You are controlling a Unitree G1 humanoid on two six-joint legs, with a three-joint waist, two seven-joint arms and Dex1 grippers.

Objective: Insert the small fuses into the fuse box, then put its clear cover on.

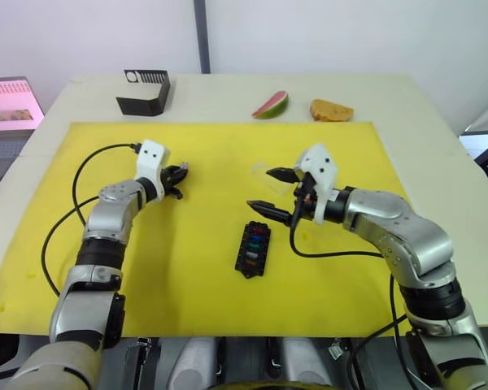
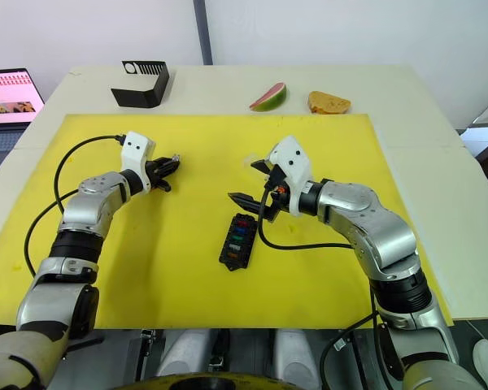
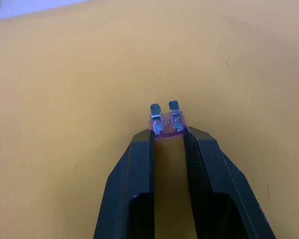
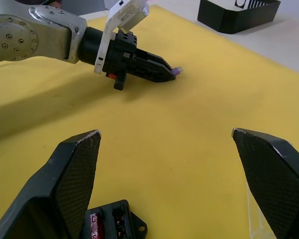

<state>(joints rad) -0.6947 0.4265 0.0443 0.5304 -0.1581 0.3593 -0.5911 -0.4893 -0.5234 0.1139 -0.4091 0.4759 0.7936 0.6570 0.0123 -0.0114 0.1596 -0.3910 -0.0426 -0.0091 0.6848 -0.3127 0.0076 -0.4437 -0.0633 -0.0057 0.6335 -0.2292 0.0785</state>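
Note:
The black fuse box (image 1: 252,249) lies on the yellow mat with several coloured fuses seated in its slots. My left gripper (image 1: 181,169) hovers over the mat, to the box's far left, shut on a small purple fuse (image 3: 167,124) whose metal blades point outward. My right gripper (image 1: 260,188) is wide open with nothing between its fingers, just above and beyond the far end of the box (image 4: 114,221). The clear cover (image 4: 253,211) lies flat on the mat next to the right gripper, barely visible.
The yellow mat (image 1: 187,284) covers most of the table. Along the far edge stand a larger black box with a white vent (image 1: 144,92), a watermelon slice (image 1: 271,105) and a piece of bread (image 1: 331,110). A laptop (image 1: 8,104) sits off the table's left side.

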